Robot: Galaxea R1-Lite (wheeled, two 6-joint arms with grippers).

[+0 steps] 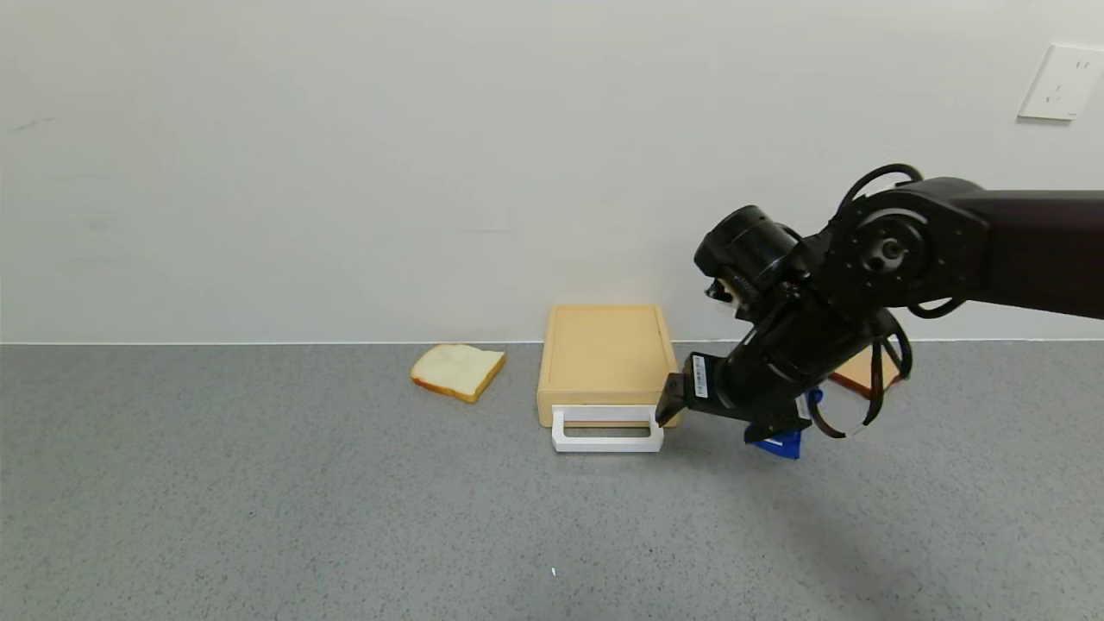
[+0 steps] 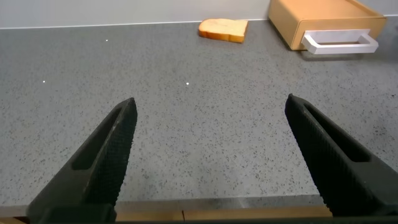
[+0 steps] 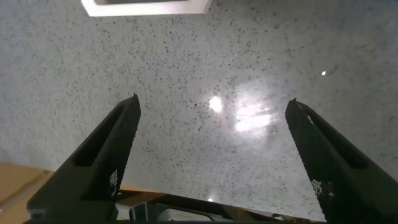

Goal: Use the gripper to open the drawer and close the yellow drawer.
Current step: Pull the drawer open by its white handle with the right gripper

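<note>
Beside the drawer (image 1: 605,362), I hold the right pincer (image 1: 703,412) spread near the shut drawer's handle (image 1: 607,429); next, hook it and pull outward.

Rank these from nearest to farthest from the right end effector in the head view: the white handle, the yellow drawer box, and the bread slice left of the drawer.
From the right end effector:
1. White handle, right beside its tip, on the drawer's front.
2. Yellow drawer box, just behind the handle, toward the wall.
3. Bread slice, farthest, on the counter left of the drawer.
</note>
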